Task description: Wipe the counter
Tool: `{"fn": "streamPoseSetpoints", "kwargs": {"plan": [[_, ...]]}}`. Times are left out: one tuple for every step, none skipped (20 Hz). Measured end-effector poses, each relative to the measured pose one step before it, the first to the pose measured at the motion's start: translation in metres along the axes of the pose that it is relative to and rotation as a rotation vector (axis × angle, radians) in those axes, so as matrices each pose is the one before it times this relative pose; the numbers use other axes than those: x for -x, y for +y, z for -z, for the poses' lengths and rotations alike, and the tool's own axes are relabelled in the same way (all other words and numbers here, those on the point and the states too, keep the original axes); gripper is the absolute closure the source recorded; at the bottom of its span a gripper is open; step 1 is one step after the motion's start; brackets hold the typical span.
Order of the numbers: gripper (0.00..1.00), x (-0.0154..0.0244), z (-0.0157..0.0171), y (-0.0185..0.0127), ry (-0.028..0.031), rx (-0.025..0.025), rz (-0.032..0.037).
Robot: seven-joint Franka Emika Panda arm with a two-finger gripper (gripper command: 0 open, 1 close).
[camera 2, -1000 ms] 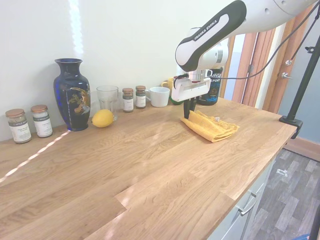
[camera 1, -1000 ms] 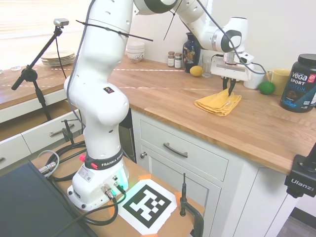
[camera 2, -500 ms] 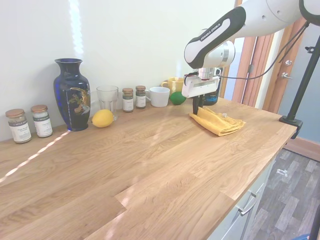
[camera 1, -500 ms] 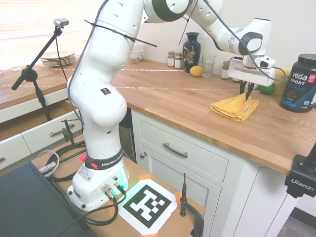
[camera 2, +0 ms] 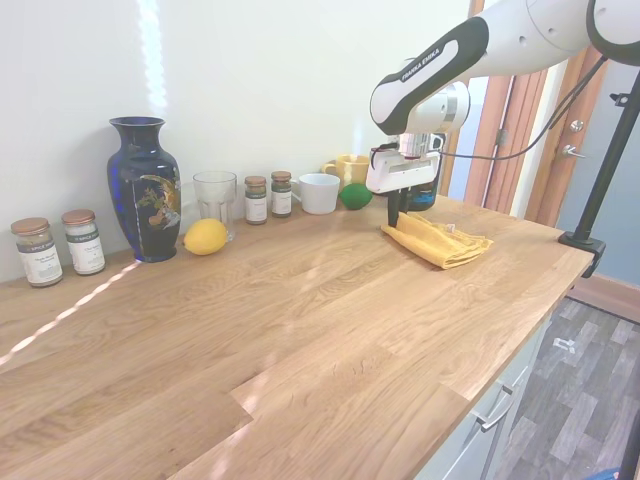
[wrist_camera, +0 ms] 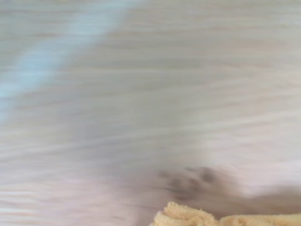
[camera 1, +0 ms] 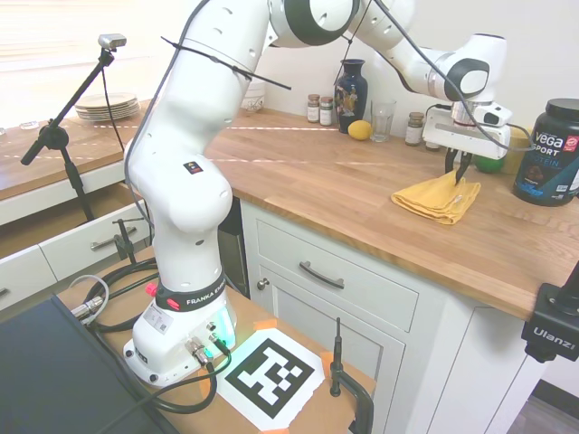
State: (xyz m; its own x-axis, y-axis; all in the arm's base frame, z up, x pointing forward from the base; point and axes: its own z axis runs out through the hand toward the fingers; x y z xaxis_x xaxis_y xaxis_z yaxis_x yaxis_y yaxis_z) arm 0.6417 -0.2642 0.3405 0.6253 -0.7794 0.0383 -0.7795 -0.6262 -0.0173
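At the right of the frame the tool (camera 1: 460, 169) stands clamped on the near-wall edge of the crumpled yellow cloth (camera 1: 436, 198), which trails toward the front edge of the honey-brown wooden surface (camera 1: 344, 181).

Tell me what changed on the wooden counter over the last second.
The gripper, shut on the yellow cloth, dragged it along the butcher-block counter toward the black protein tub, away from the blue vase. The green lime is now uncovered. Lemon, glass and jars stayed put.
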Motion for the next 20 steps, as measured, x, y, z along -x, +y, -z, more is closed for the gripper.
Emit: {"fn": "streamPoseSetpoints", "kwargs": {"plan": [[1.0,0.00511,0.00021,-0.0092,0.00029,-0.00135,0.0065],[1.0,0.00577,0.00015,-0.00994,0.00033,-0.00128,0.00481],[1.0,0.0065,0.00006,-0.01041,0.00007,-0.00129,0.00348],[1.0,0.00667,0.00011,-0.00996,0.00107,-0.00178,0.00349],[1.0,0.00684,-0.00009,-0.0098,0.00095,-0.00146,0.00242],[1.0,0.00688,-0.00007,-0.00905,0.00128,-0.00176,0.00134],[1.0,0.0071,0.00016,-0.00791,0.00119,-0.00173,0.00108],[1.0,0.00779,-0.00014,-0.00762,0.00049,-0.00154,0.00003],[1.0,0.00785,-0.00005,-0.00681,0.00087,-0.00193,0.00097],[1.0,0.00818,-0.00015,-0.00633,0.00056,-0.00098,0.00066],[1.0,0.00792,0.00012,-0.00602,0.00201,-0.00188,0.00006],[1.0,0.00882,-0.00006,-0.00648,0.00119,-0.0012,0.00094],[1.0,0.00901,-0.00007,-0.00638,0.00175,-0.00152,-0.0007],[1.0,0.00985,0.00025,-0.00715,-0.00021,-0.0027,0.00097],[1.0,0.00966,0.00002,-0.00678,-0.00026,-0.00044,0.00014],[1.0,0.01038,-0.00001,-0.00804,0.00088,-0.00149,0.0017],[1.0,0.00993,0.00023,-0.00732,0.0007,-0.00216,0.00037],[1.0,0.00985,-0.00014,-0.00758,-0.00107,-0.00061,0.00299],[1.0,0.00953,0.00014,-0.00745,0.0036,0.001,0.00205],[1.0,0.00906,0.0,-0.00711,0.00278,0.00035,0.00102]]}}
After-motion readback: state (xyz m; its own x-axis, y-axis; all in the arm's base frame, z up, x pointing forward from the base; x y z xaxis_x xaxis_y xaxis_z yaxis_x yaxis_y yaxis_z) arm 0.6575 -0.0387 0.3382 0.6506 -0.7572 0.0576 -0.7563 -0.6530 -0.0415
